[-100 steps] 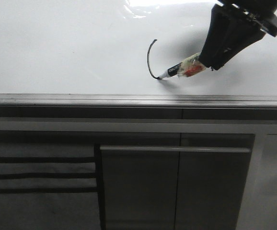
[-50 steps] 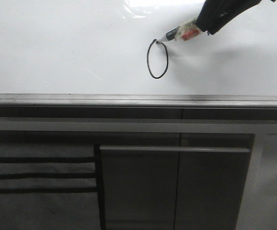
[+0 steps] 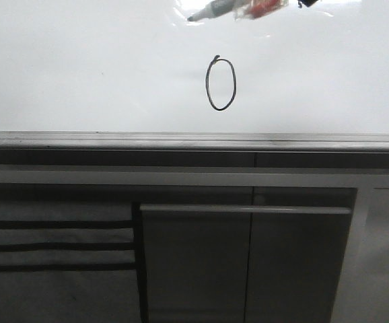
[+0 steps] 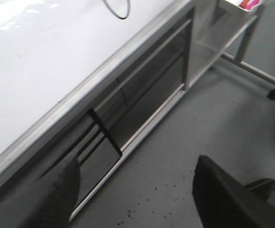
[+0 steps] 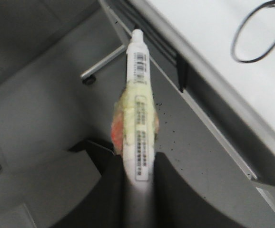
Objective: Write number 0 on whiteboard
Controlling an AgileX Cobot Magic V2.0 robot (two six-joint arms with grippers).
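Above, the marker pen (image 3: pixel 231 9) hangs clear of the number 0 (image 3: pixel 221 84).

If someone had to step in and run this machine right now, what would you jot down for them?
Right gripper: shut on the marker pen, held off the board.
Left gripper: open, holding nothing, off to the side over the floor.
The whiteboard carries the number 0, a closed oval with a small tail at its top.
Done: the writing looks finished.
Left: probably only putting the marker away.
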